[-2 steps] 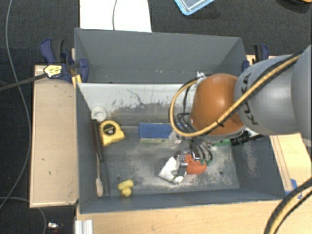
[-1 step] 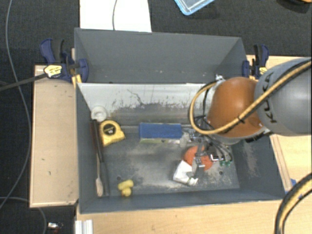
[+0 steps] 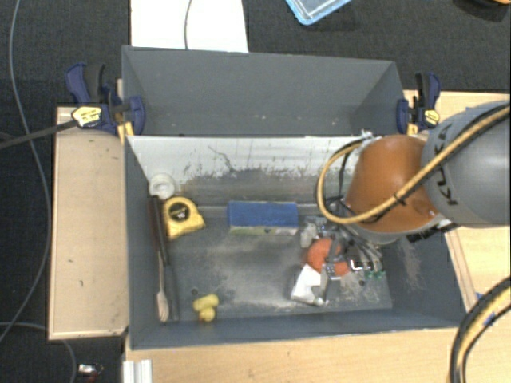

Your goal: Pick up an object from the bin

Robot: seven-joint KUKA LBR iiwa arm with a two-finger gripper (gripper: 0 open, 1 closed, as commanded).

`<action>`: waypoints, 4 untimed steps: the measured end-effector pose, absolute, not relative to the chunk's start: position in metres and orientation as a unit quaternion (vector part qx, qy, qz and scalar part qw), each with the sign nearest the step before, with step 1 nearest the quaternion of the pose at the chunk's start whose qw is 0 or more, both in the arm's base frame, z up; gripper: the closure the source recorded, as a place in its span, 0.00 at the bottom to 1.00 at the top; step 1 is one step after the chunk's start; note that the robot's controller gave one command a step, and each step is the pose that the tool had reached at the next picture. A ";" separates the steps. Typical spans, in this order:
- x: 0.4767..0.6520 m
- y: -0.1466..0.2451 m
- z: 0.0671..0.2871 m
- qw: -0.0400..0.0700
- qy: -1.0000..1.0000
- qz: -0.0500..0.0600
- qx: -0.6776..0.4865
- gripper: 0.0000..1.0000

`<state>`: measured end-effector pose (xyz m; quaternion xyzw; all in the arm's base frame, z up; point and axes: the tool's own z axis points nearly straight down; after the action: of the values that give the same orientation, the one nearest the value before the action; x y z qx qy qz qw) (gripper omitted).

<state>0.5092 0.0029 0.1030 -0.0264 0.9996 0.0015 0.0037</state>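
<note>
My gripper (image 3: 348, 262) is low in the bin's right half, under the arm's orange cover. Right against its left side lies an orange-red ball-like thing (image 3: 318, 253). Just below that, a white crumpled piece (image 3: 306, 284) rests on the bin floor at the gripper's lower left. A small green thing (image 3: 376, 276) peeks out at the gripper's right. Whether anything is held is hidden by the gripper body.
A blue sponge block (image 3: 262, 215) lies mid-bin to the gripper's left. Further left are a yellow tape measure (image 3: 182, 216), a small white cap (image 3: 163, 186), a long thin stick-like tool (image 3: 160, 255) along the left wall, and a little yellow piece (image 3: 206, 307) near the front.
</note>
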 end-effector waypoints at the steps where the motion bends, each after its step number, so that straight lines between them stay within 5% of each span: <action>1: 0.536 -0.035 0.093 0.008 0.999 0.003 -0.032 0.00; 2: 0.544 -0.035 0.115 0.006 1.000 0.004 -0.011 1.00; 3: 0.544 -0.035 0.115 0.006 1.000 0.004 -0.010 0.00; 4: 0.544 -0.036 0.115 0.006 1.000 0.004 -0.010 0.00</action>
<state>0.5435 -0.0355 0.1146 -0.0099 0.9999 0.0038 0.0055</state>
